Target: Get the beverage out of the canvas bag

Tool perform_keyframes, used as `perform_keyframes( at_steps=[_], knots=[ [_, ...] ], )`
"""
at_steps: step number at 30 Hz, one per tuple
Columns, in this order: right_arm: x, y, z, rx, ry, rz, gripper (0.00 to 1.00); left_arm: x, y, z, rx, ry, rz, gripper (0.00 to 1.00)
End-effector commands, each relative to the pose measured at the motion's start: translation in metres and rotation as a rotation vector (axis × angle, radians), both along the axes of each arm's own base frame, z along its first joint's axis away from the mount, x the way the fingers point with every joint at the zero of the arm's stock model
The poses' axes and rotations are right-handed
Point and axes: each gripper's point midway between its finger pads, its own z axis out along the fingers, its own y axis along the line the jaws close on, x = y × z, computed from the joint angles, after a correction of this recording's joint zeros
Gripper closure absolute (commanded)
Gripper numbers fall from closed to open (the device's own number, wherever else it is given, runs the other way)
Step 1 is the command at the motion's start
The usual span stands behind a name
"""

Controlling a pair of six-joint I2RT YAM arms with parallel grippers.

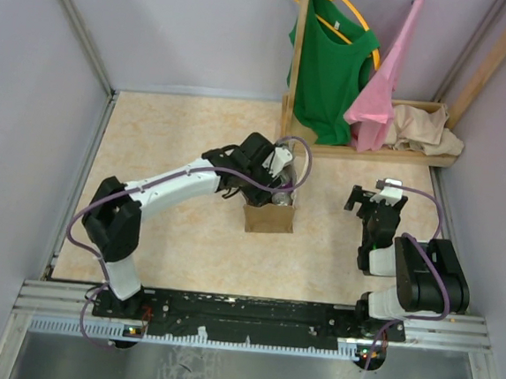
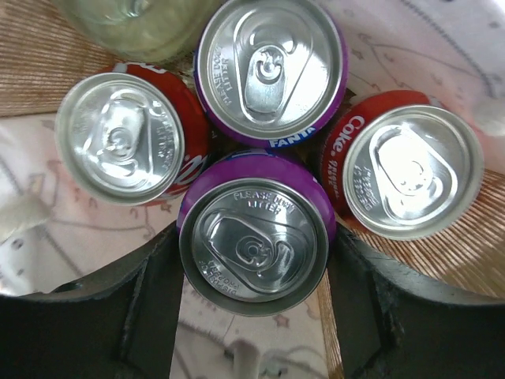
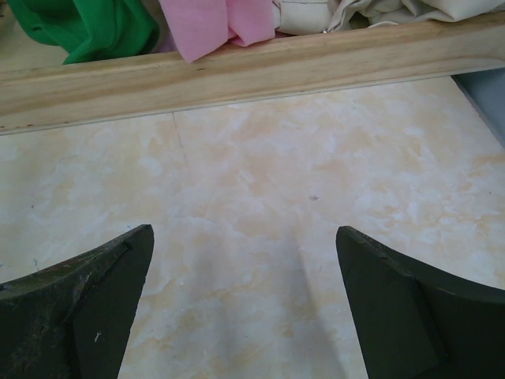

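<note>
Beige marbled tabletop [image 1: 169, 138], lavender walls on three sides. Wooden rack [image 1: 371, 151] at 1 o'clock with a green shirt [image 1: 330, 68], a pink garment [image 1: 382, 85] and a beige cloth heap [image 1: 427, 129].

Canvas bag [image 1: 268, 217] upright near table centre, mouth open. Left gripper [image 1: 278, 185] reaches down into the mouth from 10 o'clock.

Left wrist view, inside the canvas bag [image 2: 39, 71]: four cans standing upright and packed together.
- Near purple Fanta can [image 2: 252, 249] at 6 o'clock, between the dark fingers [image 2: 150, 316]. Left gripper [image 2: 252, 264] is pinched against both of its sides.
- Second purple Fanta can [image 2: 268, 67] at 12 o'clock, touching it.
- Red Coke cans at 9 o'clock [image 2: 122, 134] and 3 o'clock [image 2: 410, 170].

Right gripper [image 1: 363, 202] at 3 o'clock of the bag, well apart. Right gripper [image 3: 245, 300] is spread over bare tabletop, holding nothing.
</note>
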Motion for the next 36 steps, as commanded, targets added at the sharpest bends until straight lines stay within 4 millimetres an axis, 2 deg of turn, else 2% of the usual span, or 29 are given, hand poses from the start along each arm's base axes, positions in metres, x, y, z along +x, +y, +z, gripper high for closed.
perform_keyframes(
  at_steps=[1,10,16,22,26,33,36],
  knots=[
    [0.009,-0.001,0.021,0.002,-0.073,-0.004,0.01,0.015,-0.019,0.092,-0.19,-0.196,-0.027,1.0],
    [0.009,-0.001,0.02,0.003,-0.073,-0.004,0.01,0.018,-0.018,0.148,-0.223,-0.256,-0.028,1.0],
    [0.009,-0.001,0.02,0.002,-0.072,-0.004,0.01,0.027,-0.005,0.19,-0.257,-0.357,0.014,1.0],
    [0.009,-0.001,0.02,0.003,-0.072,-0.003,0.01,0.038,0.01,0.209,-0.289,-0.414,0.068,1.0],
    [0.009,-0.001,0.02,0.002,-0.073,-0.005,0.01,0.06,0.041,0.213,-0.265,-0.448,0.154,1.0],
    [0.009,-0.001,0.021,0.003,-0.073,-0.004,0.01,0.116,0.121,0.235,-0.307,-0.571,0.384,1.0],
    [0.009,-0.001,0.02,0.003,-0.073,-0.004,0.01,0.134,0.137,0.233,-0.293,-0.6,0.433,1.0]
  ],
)
